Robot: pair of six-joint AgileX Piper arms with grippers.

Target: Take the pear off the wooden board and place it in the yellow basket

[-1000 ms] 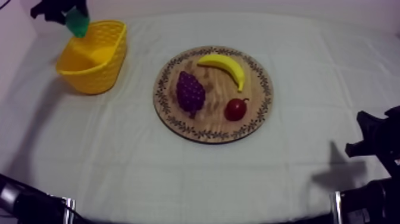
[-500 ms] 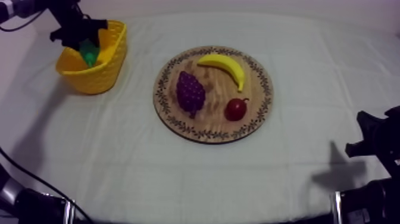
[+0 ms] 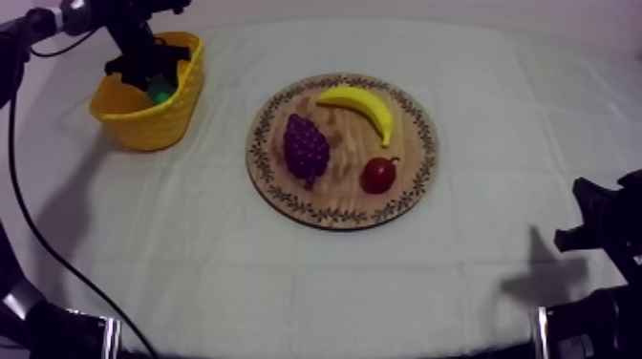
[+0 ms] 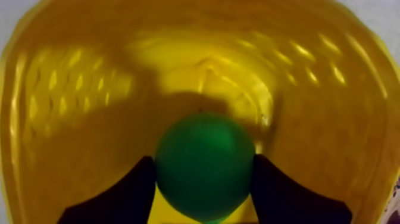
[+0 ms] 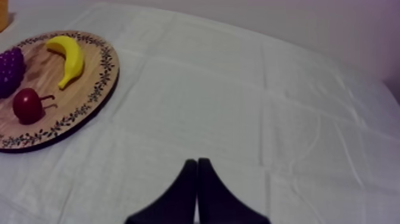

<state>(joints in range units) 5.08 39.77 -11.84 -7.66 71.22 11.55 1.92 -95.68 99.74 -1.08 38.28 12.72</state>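
Observation:
My left gripper (image 3: 153,78) reaches down inside the yellow basket (image 3: 134,126) at the table's far left, shut on the green pear (image 3: 160,93). From the left wrist, the pear (image 4: 204,167) sits between the two black fingers (image 4: 128,193), low over the basket's floor (image 4: 196,77). The round wooden board (image 3: 411,143) in the middle holds a banana (image 3: 361,108), a bunch of grapes (image 3: 306,148) and a small red fruit (image 3: 378,175). My right gripper (image 5: 197,173) rests shut on nothing over the cloth, to the right of the board (image 5: 89,89).
The right arm (image 3: 602,248) sits low at the table's right edge. Bare cloth lies between basket and board, and across the front of the table.
My left gripper has gone down from above the basket's rim into the basket, carrying the pear with it. The right arm has not moved.

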